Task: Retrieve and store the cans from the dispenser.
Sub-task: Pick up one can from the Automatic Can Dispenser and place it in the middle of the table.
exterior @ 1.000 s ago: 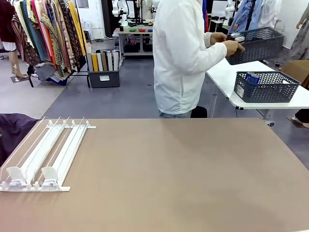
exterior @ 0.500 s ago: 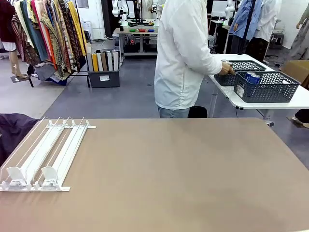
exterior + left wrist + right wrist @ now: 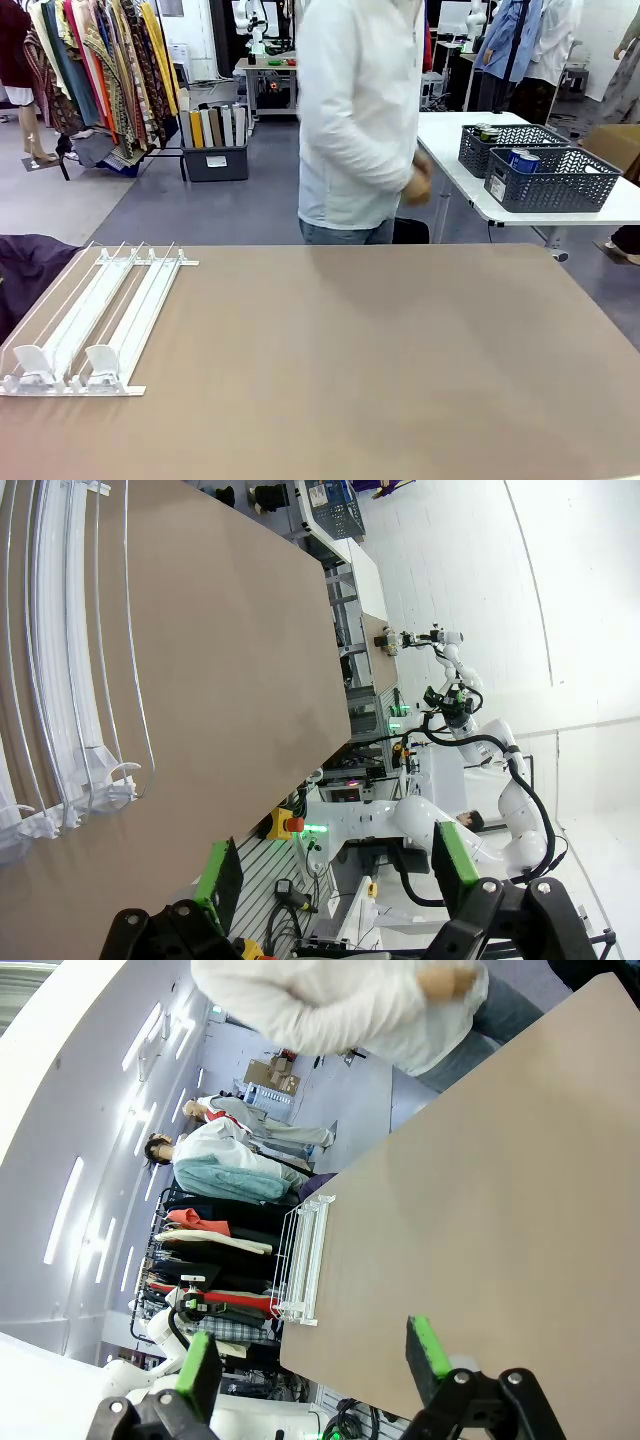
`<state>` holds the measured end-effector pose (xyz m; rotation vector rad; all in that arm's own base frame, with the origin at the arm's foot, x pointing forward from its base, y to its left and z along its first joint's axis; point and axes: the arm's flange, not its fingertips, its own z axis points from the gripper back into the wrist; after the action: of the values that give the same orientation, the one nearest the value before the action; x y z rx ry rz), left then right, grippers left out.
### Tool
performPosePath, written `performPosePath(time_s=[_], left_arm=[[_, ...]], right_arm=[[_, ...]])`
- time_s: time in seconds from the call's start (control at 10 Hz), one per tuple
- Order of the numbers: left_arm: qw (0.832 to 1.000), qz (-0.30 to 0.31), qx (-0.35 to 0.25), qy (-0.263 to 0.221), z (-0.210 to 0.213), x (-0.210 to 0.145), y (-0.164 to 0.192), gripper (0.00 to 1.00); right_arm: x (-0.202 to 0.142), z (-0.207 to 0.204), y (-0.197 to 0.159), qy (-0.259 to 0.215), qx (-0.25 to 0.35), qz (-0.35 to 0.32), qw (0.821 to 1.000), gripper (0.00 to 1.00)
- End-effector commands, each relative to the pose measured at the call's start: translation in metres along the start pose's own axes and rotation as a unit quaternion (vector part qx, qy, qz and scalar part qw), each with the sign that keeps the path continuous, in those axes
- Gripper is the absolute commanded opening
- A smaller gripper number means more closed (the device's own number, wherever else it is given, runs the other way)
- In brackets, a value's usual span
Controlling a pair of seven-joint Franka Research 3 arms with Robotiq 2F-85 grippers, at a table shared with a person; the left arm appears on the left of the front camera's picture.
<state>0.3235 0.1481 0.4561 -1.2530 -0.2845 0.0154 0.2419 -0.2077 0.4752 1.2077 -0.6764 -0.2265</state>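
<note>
The dispenser (image 3: 90,320) lies at the left of the brown table (image 3: 380,370), its white lanes and front stoppers holding no cans. It also appears in the left wrist view (image 3: 60,680) and, small and far, in the right wrist view (image 3: 305,1260). A blue-and-white can (image 3: 522,160) stands in the nearer dark basket (image 3: 555,185) on a white table behind the person. My left gripper (image 3: 335,870) hangs open over the table edge, nothing between its green pads. My right gripper (image 3: 312,1360) is open too, above the bare brown top.
A person in a white shirt (image 3: 355,120) stands at the table's far edge, one hand (image 3: 418,185) hanging free. A second dark basket (image 3: 500,145) sits behind the first on the white table (image 3: 460,150). Clothes racks stand at back left.
The person has put the second basket down on the white table behind the first, let go of it, and turned left towards the brown table. The dispenser has not moved.
</note>
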Motion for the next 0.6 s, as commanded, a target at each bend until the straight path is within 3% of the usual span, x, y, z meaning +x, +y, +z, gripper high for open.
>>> performPosePath(time_s=[0.0,0.5], left_arm=[[1.000,0.008,-0.010,-0.007,-0.0026,-0.0024,-0.0039,1.00],[1.000,0.008,-0.010,-0.007,-0.0026,-0.0024,-0.0039,1.00]], right_arm=[[0.0024,-0.0028,0.0014,-0.011,0.013,0.012,1.000,1.00],[0.0024,-0.0028,0.0014,-0.011,0.013,0.012,1.000,1.00]])
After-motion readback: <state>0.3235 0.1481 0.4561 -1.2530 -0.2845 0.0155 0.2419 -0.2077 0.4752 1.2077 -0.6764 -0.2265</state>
